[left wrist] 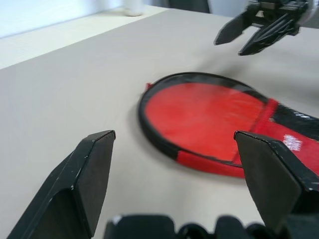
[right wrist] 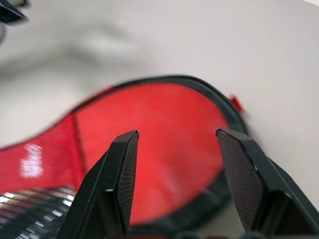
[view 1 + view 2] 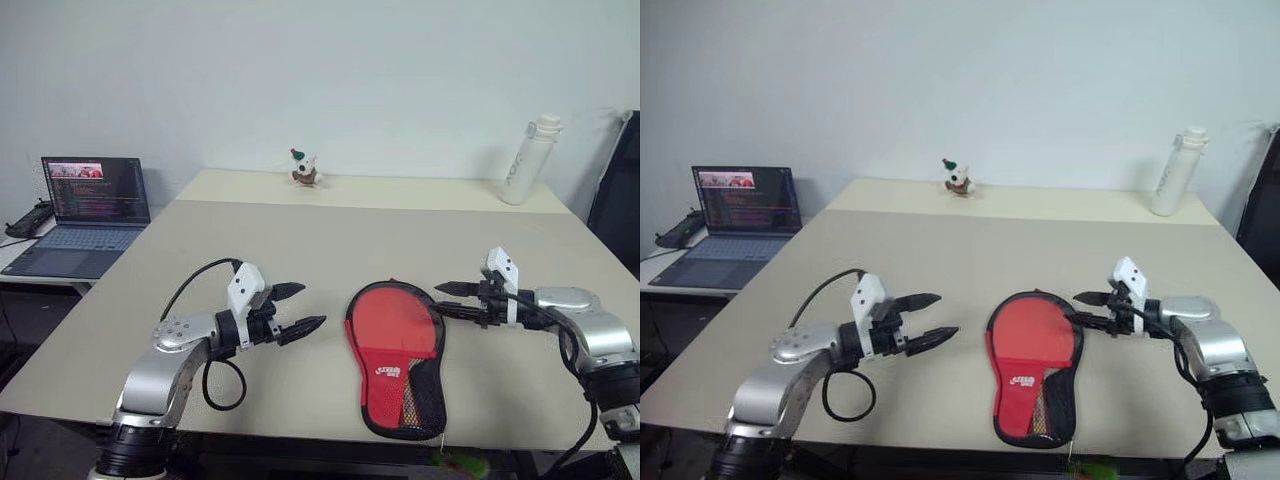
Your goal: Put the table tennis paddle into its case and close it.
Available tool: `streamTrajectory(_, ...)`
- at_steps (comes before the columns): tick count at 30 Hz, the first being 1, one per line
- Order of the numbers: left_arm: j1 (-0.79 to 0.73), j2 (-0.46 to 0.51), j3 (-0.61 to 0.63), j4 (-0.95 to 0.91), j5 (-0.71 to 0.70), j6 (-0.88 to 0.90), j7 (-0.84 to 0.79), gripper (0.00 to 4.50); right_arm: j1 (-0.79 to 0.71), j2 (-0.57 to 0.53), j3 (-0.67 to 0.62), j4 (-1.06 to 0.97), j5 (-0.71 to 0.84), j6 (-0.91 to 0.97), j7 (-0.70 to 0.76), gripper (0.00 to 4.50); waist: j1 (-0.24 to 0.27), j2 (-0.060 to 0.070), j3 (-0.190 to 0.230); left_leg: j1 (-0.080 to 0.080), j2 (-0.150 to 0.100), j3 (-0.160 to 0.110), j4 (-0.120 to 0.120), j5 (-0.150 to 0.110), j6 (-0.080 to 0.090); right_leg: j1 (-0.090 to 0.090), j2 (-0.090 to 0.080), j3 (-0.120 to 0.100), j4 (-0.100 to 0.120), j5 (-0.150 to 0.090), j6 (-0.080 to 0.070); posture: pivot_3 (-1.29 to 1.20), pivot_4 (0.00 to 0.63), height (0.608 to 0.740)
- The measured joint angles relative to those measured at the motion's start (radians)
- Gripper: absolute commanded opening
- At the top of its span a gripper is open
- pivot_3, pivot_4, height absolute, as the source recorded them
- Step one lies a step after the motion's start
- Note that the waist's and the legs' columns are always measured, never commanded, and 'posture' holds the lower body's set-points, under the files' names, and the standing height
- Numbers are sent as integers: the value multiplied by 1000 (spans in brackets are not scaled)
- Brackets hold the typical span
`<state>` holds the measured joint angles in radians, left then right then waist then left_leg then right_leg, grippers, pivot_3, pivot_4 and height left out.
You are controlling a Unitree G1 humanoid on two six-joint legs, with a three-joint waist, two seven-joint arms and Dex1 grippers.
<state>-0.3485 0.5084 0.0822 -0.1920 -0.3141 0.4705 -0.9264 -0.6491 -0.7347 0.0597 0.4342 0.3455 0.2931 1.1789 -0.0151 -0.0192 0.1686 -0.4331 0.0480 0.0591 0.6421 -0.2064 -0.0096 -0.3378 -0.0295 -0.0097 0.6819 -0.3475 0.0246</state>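
Observation:
The black case (image 3: 432, 395) lies flat on the table near the front edge, between my two grippers. The table tennis paddle's round red face (image 3: 392, 322) sits inside the case's black rim. Its light handle (image 3: 410, 408) shows through the mesh beside the red patch with the white logo (image 3: 387, 372). My left gripper (image 3: 313, 305) hovers to the left of the case, open and empty, pointing toward it. On the other side, my right gripper (image 3: 440, 298) is open at the rim of the round end, nothing between its fingers (image 2: 124, 174).
A white bottle (image 3: 527, 160) stands at the back right of the table (image 3: 250, 240), with a small toy figure (image 3: 304, 170) at the back middle. An open laptop (image 3: 95, 190) rests on a lower side table at the left. A dark chair back (image 3: 620, 190) is at the right.

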Motion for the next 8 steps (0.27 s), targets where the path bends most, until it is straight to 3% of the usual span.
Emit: streamTrajectory(8,-13,15,-13,82,7,-62,26,4187,-26,-63,-19,9,-26,3,21,2738,0,1,1,0,0,1,0,0,0,0,0,0,0,0,0,0,150,740)
